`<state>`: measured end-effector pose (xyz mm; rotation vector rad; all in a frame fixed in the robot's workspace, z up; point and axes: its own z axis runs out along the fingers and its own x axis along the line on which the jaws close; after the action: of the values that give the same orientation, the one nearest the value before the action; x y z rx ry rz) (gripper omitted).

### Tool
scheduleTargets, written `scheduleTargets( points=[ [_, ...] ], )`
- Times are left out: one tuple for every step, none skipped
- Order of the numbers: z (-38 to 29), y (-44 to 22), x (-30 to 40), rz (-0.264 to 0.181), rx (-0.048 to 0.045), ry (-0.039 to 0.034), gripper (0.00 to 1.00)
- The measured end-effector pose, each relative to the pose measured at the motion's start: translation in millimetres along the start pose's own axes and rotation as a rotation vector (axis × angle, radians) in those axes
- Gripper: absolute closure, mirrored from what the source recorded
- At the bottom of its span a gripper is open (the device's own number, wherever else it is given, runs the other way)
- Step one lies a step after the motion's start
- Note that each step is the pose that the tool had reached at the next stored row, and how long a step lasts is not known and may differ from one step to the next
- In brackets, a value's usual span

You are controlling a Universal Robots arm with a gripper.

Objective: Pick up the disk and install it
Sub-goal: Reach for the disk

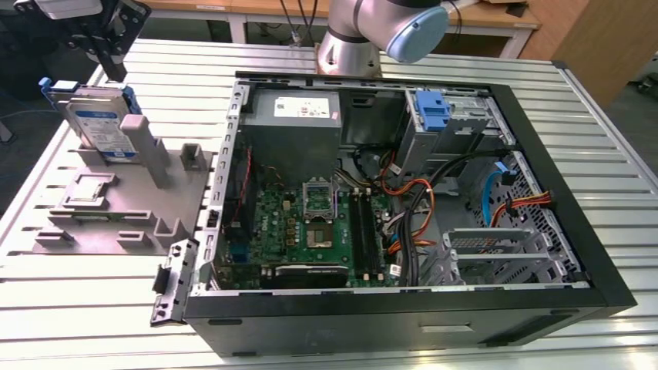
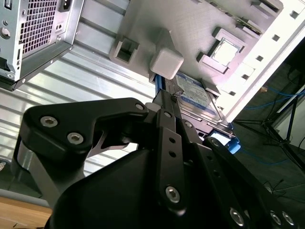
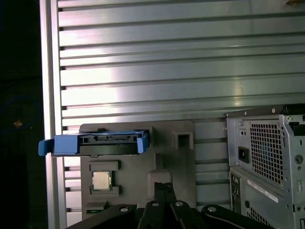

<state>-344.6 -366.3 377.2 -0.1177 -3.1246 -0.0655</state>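
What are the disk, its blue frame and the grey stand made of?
The disk looks like grey metal, with faint sheen and a stuck-on label. Its blue frame looks like plastic: bright, even colour, moulded tabs. The grey stand seems matte plastic, no shine.

Ribbed metal table (image 1: pixel 82 308) caught bright glare. Wooden bench (image 1: pixel 226 9) w/ white legs stood at far side; wood panel (image 1: pixel 602 38) at the exterior view's right, dark floor (image 1: pixel 26 85) at its left.

Lab: slotted aluminium bench (image 1: pixel 103 308), opened computer case (image 1: pixel 411 310), robot arm (image 1: pixel 378 31).
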Motion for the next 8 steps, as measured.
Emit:
scheduleTargets(
  points=[
    [0.0,0.1,0.0,0.000,0.0000,0.0000,0.90],
    [0.1,0.5,0.1,0.000,-0.0001,-0.0001,0.90],
    [0.0,1.3,0.2,0.000,0.0000,0.0000,0.90],
    [0.1,2.7,0.2,0.000,0.0001,0.0001,0.90],
    [0.2,4.7,0.4,0.000,0.0000,0.0000,0.90],
    [0.4,6.5,0.6,0.000,-0.0001,-0.0001,0.90],
    [0.5,7.3,1.7,0.000,0.0000,-0.0001,0.90],
    [0.5,7.5,4.4,0.000,0.0000,0.0000,0.90]
  ],
)
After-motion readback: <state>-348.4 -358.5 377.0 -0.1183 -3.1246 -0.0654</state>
